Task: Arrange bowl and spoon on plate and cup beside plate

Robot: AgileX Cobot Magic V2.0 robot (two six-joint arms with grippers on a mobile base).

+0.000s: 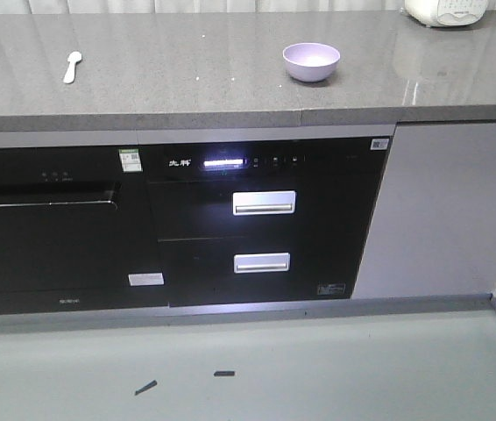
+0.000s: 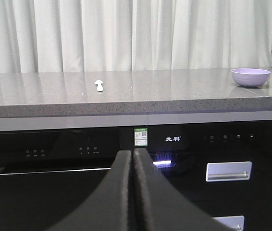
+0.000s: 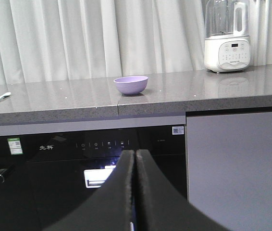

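The purple bowl (image 1: 311, 61) stands upright on the grey desk (image 1: 195, 83), right of the middle and a little back from the front edge. The pale spoon (image 1: 72, 67) lies flat on the same desk far to the left, well apart from the bowl, with its scoop pointing away from the front edge. A white blender (image 3: 227, 41) stands at the far right end of the desk, in front of a light curtain (image 2: 126, 33).

Below the desk is a black built-in appliance (image 1: 265, 237) with two silver handles, one above the other, and a lit strip above them.

The left gripper (image 2: 132, 153) hangs in front of this black front, below desk level. Its fingers (image 2: 119, 192) are pressed together with nothing between them. The right gripper (image 3: 135, 153) sits at a similar height, its fingers (image 3: 150, 192) likewise closed on nothing. Both grippers are well away from the bowl and the spoon.
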